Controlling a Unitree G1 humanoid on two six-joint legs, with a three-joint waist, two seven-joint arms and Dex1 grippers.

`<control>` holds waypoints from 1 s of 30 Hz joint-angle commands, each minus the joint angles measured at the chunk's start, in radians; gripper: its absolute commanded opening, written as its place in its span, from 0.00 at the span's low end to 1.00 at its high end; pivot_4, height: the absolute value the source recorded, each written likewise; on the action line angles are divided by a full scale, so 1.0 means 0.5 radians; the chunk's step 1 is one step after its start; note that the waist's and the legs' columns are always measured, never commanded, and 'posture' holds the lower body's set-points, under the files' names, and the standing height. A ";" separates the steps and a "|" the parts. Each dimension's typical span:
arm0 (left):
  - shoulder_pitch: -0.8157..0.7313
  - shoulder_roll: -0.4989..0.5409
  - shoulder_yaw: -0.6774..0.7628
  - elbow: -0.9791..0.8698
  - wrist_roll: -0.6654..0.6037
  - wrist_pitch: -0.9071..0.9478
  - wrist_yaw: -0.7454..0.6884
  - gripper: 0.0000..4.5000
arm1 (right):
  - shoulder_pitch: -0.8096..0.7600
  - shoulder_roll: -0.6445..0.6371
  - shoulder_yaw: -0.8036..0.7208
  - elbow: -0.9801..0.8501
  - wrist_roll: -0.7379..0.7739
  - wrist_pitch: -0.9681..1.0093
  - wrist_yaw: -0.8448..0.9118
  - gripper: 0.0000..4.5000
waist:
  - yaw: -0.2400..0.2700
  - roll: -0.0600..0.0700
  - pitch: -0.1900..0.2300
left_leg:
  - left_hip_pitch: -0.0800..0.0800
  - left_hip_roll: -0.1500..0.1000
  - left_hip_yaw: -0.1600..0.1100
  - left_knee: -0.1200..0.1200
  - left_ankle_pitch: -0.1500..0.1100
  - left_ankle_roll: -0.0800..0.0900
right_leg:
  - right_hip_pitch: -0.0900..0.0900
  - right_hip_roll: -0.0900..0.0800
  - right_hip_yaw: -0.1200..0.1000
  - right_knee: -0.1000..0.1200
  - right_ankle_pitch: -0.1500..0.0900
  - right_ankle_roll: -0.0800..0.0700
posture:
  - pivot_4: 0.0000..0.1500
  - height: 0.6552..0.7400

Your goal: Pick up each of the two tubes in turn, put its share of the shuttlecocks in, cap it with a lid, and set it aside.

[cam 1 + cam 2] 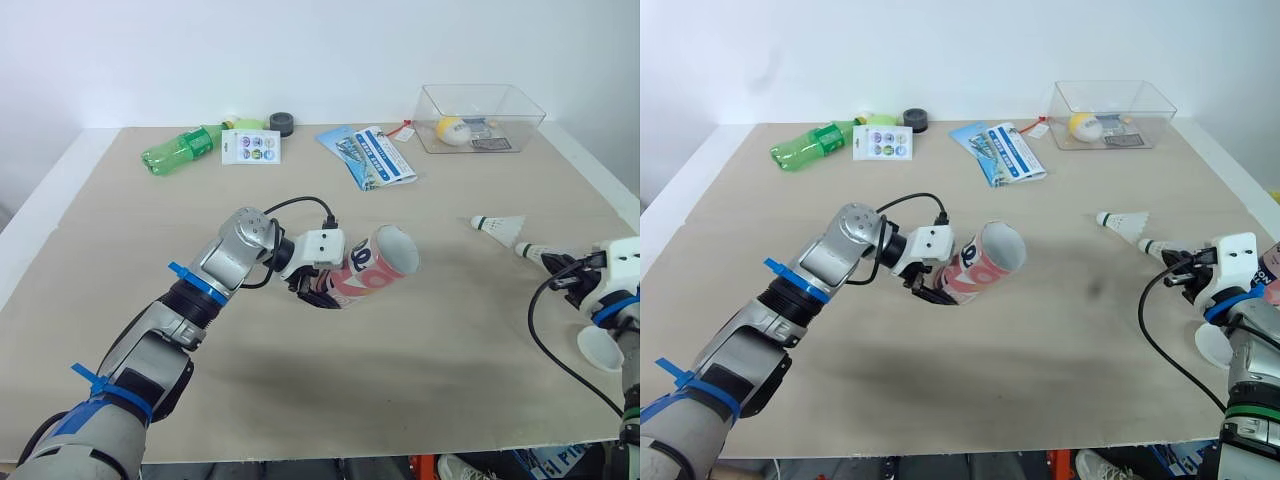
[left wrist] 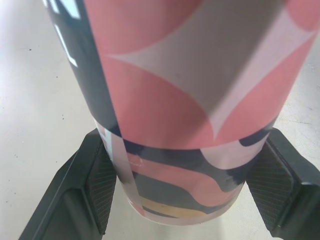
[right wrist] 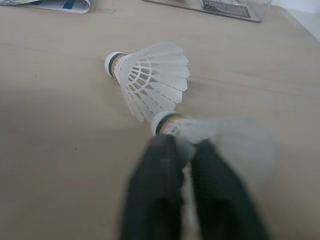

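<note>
Beige tabletop (image 1: 400, 380) with tube (image 1: 375, 265), white wall (image 1: 300, 50)

Around table (image 1: 420, 400) centre: tube (image 1: 375, 265), tilted, mouth toward 2 o'clock, base clamped in left gripper (image 1: 318, 290) at its 8 o'clock. At 3 o'clock: loose shuttlecock (image 1: 500, 227); just beside, at its 5 o'clock, second shuttlecock (image 1: 535, 252), pinched in right gripper (image 3: 182, 145). Lid (image 1: 600, 350) at 4 o'clock. Along far edge: bottle (image 1: 185, 148) at 10, card (image 1: 250, 146) and tape roll (image 1: 282, 123) at 11, booklet (image 1: 370, 155) at 12, box (image 1: 525, 110) holding ball (image 1: 451, 130) at 1.
</note>
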 commanded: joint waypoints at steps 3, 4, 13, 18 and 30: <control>-0.042 0.010 0.032 -0.004 -0.020 -0.031 0.000 0.73 | 0.081 0.008 -0.048 -0.207 0.037 0.006 -0.050 0.01 | 0.000 0.000 0.000 | 0.000 0.000 0.000 0.000 0.000 0.000 | 0.000 0.000 0.000 0.000 0.000 0.000 | 1.00 1.00; -0.046 0.009 0.033 0.002 -0.021 -0.034 -0.003 0.73 | 0.105 0.018 -0.056 -0.263 0.047 0.018 -0.066 0.01 | 0.000 0.000 0.000 | 0.000 0.000 0.000 0.000 0.000 0.000 | 0.000 0.000 0.000 0.000 0.000 0.000 | 1.00 1.00; -0.076 -0.002 0.029 0.111 -0.019 -0.116 -0.025 0.73 | 0.262 0.055 -0.176 -1.024 0.095 0.153 -0.312 0.01 | 0.001 0.001 -0.001 | 0.000 0.000 0.000 0.001 0.000 0.000 | 0.000 0.000 0.000 0.000 0.001 0.001 | 1.00 1.00; -0.090 0.001 0.028 0.166 -0.017 -0.155 -0.060 0.73 | 0.169 -0.259 -0.088 -1.411 0.045 0.129 -0.092 0.01 | 0.001 0.001 0.000 | -0.001 0.000 -0.001 0.001 0.000 0.000 | -0.001 0.000 -0.001 0.000 0.000 0.000 | 1.00 1.00; -0.100 -0.047 0.118 0.312 -0.118 -0.065 -0.066 0.73 | -0.531 -0.638 0.650 -1.744 0.308 0.124 1.044 0.01 | 0.003 0.013 0.008 | -0.007 0.000 0.000 0.005 0.000 -0.001 | -0.005 -0.002 -0.001 -0.001 -0.001 0.001 | 1.00 1.00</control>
